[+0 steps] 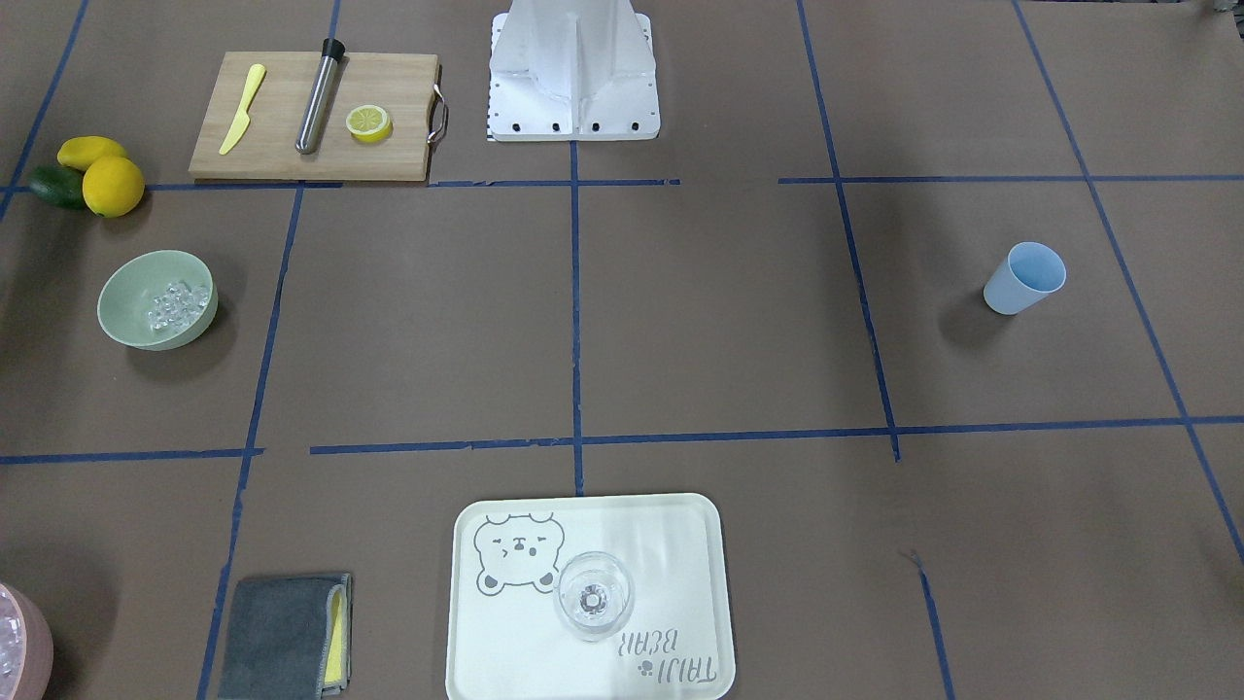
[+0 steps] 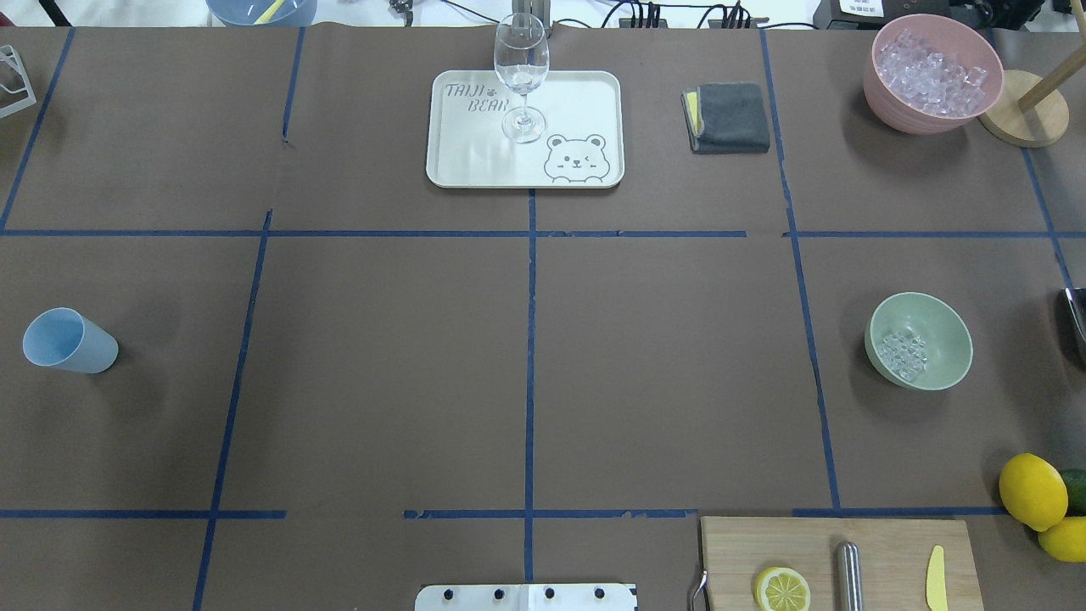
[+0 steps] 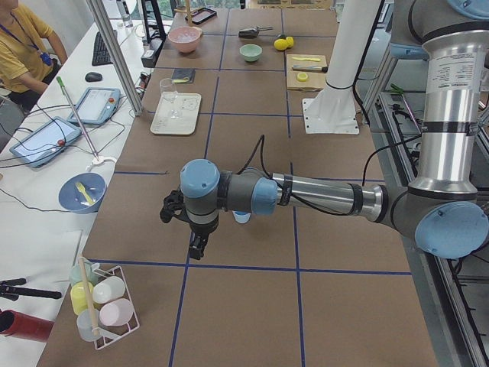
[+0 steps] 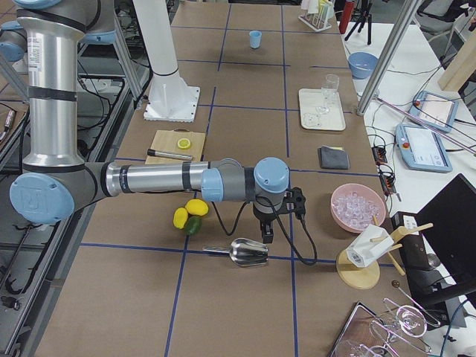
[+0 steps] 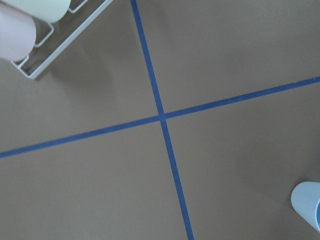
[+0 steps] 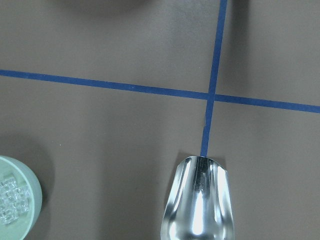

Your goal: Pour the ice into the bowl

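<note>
1. Inside the pale mint-green bowl (image 2: 920,341), heaped off-centre on its floor, lies the ice (image 2: 902,355). It is a small cluster of clear, glassy cubes that catch the light. Going by this, the pour looks done.
2. Handling, as a judgement: the cubes are hard, light, loose and slippery. They would skid away from a pinch and scatter if tipped fast, so they are better moved in a vessel than picked up one by one.
3. The bowl looks smooth, rigid and light, and the rim is the sensible place to grip it. It stands upright on the table (image 2: 526,356).
4. A metal scoop (image 4: 249,253) lies on the table just beyond the bowl, on the robot's right side of it. Its handle is the natural hold.
5. The right end effector (image 4: 264,236) hangs over the scoop's mouth. Whether it is clenched or released cannot be told.
6. The left end effector (image 3: 197,248) is well apart from the bowl, near the light blue cup (image 2: 68,341). Its state cannot be told either.
7. Farther across the table from the bowl, a pink bowl (image 2: 932,102) holds much more ice.
</note>
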Tool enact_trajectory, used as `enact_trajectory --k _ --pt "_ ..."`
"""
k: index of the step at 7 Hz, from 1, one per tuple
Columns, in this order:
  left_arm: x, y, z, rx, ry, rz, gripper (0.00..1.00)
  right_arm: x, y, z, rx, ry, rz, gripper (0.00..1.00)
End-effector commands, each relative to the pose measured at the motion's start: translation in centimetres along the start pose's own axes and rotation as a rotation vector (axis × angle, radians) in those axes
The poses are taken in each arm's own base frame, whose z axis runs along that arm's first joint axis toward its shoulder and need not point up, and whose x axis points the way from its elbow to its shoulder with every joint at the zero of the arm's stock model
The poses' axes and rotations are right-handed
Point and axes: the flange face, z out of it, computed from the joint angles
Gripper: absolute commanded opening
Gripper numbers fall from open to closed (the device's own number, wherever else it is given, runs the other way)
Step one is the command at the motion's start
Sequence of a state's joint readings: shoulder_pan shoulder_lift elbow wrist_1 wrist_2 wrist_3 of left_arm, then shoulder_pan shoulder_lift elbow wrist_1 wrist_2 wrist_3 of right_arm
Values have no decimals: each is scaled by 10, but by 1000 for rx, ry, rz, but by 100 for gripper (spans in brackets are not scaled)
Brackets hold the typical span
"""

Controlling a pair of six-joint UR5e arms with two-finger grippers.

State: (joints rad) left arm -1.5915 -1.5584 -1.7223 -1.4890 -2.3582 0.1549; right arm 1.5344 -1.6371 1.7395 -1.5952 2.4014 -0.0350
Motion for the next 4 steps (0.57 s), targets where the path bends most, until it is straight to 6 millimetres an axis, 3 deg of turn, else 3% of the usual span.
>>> enact_trajectory --k 1,4 --pt "2 2 7 -16 4 -14 100 -9 0 -6 -14 33 -13 100" --pt "10 -5 1 45 17 52 100 -4 1 -9 -7 83 -11 100"
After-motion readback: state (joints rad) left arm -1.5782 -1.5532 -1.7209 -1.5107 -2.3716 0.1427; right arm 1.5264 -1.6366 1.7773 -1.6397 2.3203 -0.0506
